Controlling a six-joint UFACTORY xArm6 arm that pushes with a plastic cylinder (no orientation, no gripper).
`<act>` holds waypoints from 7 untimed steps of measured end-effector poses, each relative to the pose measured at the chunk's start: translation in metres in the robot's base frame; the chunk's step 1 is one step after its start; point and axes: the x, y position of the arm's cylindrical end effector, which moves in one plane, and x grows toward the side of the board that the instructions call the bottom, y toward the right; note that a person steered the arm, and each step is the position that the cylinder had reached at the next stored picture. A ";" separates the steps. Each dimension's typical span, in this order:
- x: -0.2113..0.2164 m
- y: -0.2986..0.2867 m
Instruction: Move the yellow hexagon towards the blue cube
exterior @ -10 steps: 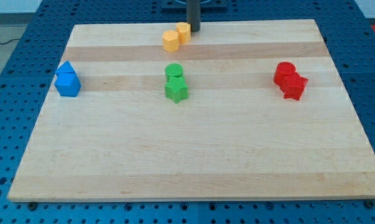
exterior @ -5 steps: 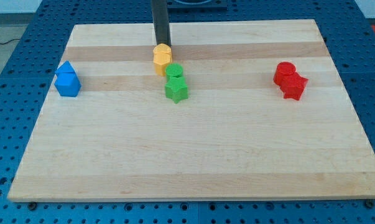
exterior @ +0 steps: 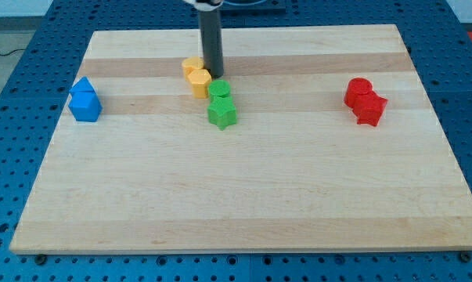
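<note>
no containers on the wooden board [exterior: 243, 204]. yellow hexagon [exterior: 199, 81] just left of my tip [exterior: 213, 75], touching a yellow cylinder [exterior: 192, 66] behind; green cylinder [exterior: 219, 89] and green star [exterior: 221, 113] just right; blue cube [exterior: 84, 104] far left; red blocks [exterior: 365, 102] far right.

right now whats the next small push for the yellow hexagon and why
Probably a short push toward the view's left. My tip sits right beside the yellow hexagon, on its right and slightly above, so it is already behind it. The blue cube lies far off at the view's left, a bit lower, and the green blocks sit on the other side, out of that path.
</note>
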 end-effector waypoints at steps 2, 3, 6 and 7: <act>0.037 -0.038; 0.037 -0.017; 0.081 -0.016; 0.081 -0.055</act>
